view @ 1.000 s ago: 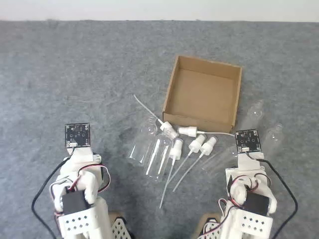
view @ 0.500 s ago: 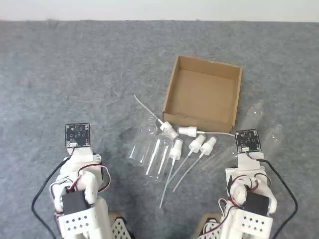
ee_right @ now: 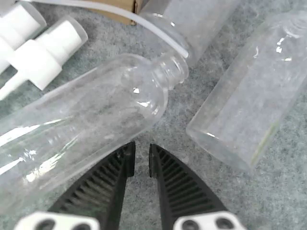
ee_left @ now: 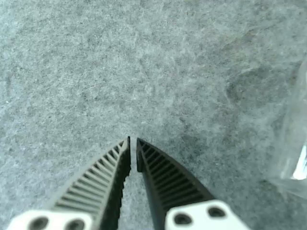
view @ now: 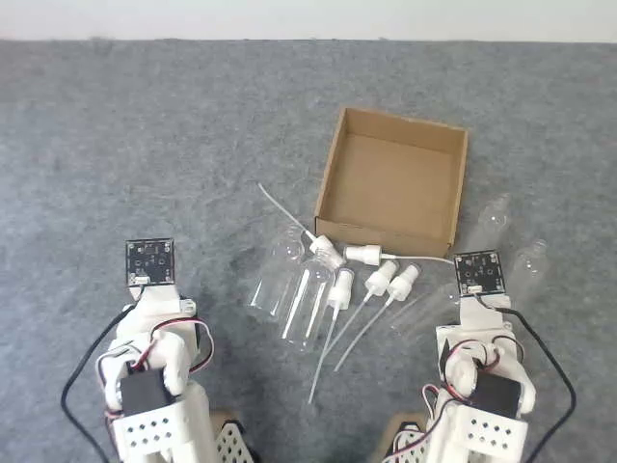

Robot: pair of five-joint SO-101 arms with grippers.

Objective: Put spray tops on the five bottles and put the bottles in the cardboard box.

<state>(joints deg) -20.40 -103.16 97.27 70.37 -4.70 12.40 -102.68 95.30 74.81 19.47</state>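
The open cardboard box [view: 390,183] holds nothing. Two clear bottles [view: 273,270] [view: 308,294] lie uncapped in front of it, beside several white spray tops [view: 381,278] with long tubes. Two more bottles [view: 495,214] [view: 528,260] lie to the right of the box. My left gripper [ee_left: 133,140] is shut over bare carpet, with a bottle's edge [ee_left: 295,139] off to one side. My right gripper [ee_right: 140,146] is shut just short of a lying bottle [ee_right: 96,110] whose neck is open. A second bottle [ee_right: 249,96] lies close beside it, and spray tops [ee_right: 43,52] lie beyond.
Grey carpet [view: 145,145] covers the whole table. The left arm [view: 151,328] and the right arm [view: 479,328] stand at the near edge. A thin white tube [ee_right: 120,12] crosses in front of the box corner.
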